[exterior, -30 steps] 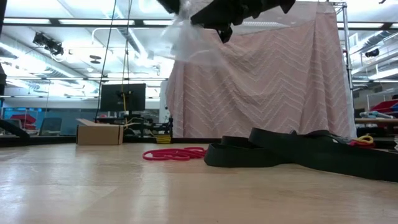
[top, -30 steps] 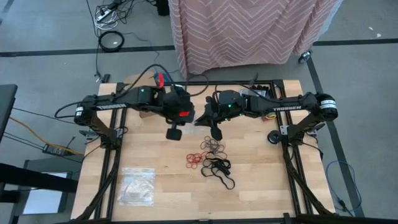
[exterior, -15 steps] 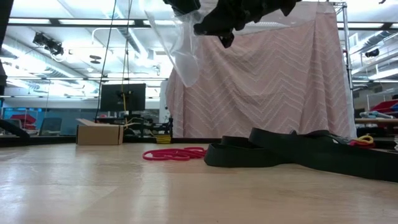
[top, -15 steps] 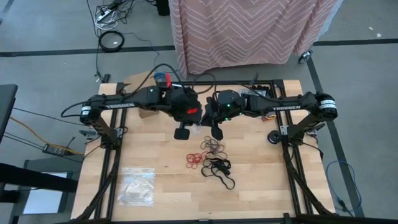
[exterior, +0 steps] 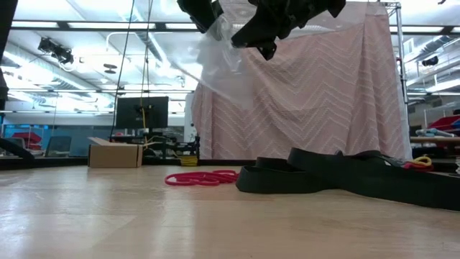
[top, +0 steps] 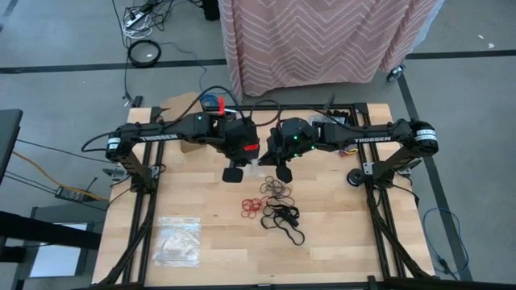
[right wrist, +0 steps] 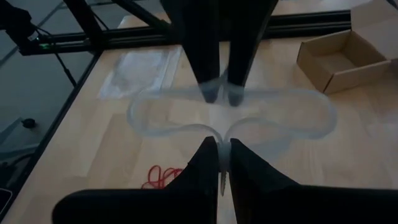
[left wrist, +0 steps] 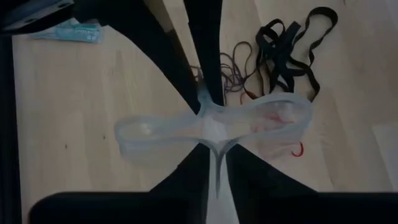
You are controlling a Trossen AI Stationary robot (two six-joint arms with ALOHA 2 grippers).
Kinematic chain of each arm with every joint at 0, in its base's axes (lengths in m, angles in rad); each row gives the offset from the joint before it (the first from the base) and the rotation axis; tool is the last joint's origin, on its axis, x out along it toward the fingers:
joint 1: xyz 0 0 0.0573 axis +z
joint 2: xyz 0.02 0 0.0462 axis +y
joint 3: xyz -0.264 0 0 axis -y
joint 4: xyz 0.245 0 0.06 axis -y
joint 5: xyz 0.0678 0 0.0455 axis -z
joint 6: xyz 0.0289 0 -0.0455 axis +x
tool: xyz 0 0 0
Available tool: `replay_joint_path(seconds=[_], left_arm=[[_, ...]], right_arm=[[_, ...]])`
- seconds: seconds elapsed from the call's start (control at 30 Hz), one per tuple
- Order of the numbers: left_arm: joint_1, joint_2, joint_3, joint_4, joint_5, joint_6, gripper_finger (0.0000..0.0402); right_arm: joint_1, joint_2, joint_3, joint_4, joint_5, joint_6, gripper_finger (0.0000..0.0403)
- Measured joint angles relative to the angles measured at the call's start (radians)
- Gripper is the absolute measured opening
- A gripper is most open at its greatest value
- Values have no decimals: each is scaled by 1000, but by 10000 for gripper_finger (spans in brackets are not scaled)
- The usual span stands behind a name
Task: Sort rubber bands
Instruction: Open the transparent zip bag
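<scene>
At the left front part of the wooden table, a flat clear plastic bag is seen lying alone, well apart from both arms. A small open cardboard box is seen on the table in the right wrist view.

Above the middle of the table, the left gripper is held in the air. Its two dark fingers are slightly open around one side of the mouth of a second clear plastic bag, which is seen between them in the left wrist view. Just beside it, the right gripper is held at about the same height, and its fingers are pressed together on the opposite side of the same mouth. Between the two grippers, the bag's rim is pulled into a wide, flattened oval, and the bag itself is seen hanging down below them in the low view.

The rubber bands are found on the table under and in front of the grippers. The red ones are gathered toward the left of the group, the tan-brown ones lie nearest to the grippers, and the larger black ones are spread toward the front right. None of them is touched by a gripper, and no band is seen inside the held bag.
</scene>
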Motion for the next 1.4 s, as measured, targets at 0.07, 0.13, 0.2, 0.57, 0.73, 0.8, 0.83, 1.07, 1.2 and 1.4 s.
replay_joint_path(seconds=[0.07,0.13,0.2,0.57,0.73,0.8,0.83,1.07,1.2,1.4], left_arm=[[0,-1,0,3,0,-2,85],[2,-2,0,4,0,-11,99],[6,-8,0,3,1,-41,110],[28,-109,4,-38,-44,-69,125],[37,-129,5,-54,-63,-64,125],[42,-129,5,-44,-65,-48,125],[44,-128,5,-33,-65,-38,126],[87,-132,35,53,-35,-8,153],[115,-138,83,-4,7,-25,177],[141,-136,82,-165,14,-62,209]], right_arm=[[-2,0,0,-11,0,0,13],[-6,0,0,-25,0,0,13],[-11,0,0,-33,0,8,13],[-46,-19,0,-70,-1,24,13],[-62,-40,0,-40,-10,26,13],[-64,-45,0,-18,-17,26,13],[-65,-45,3,-10,-18,26,13],[-85,-44,5,-57,-19,27,13],[-102,-44,5,-73,-22,27,13],[-113,-74,5,-101,-36,21,13]])
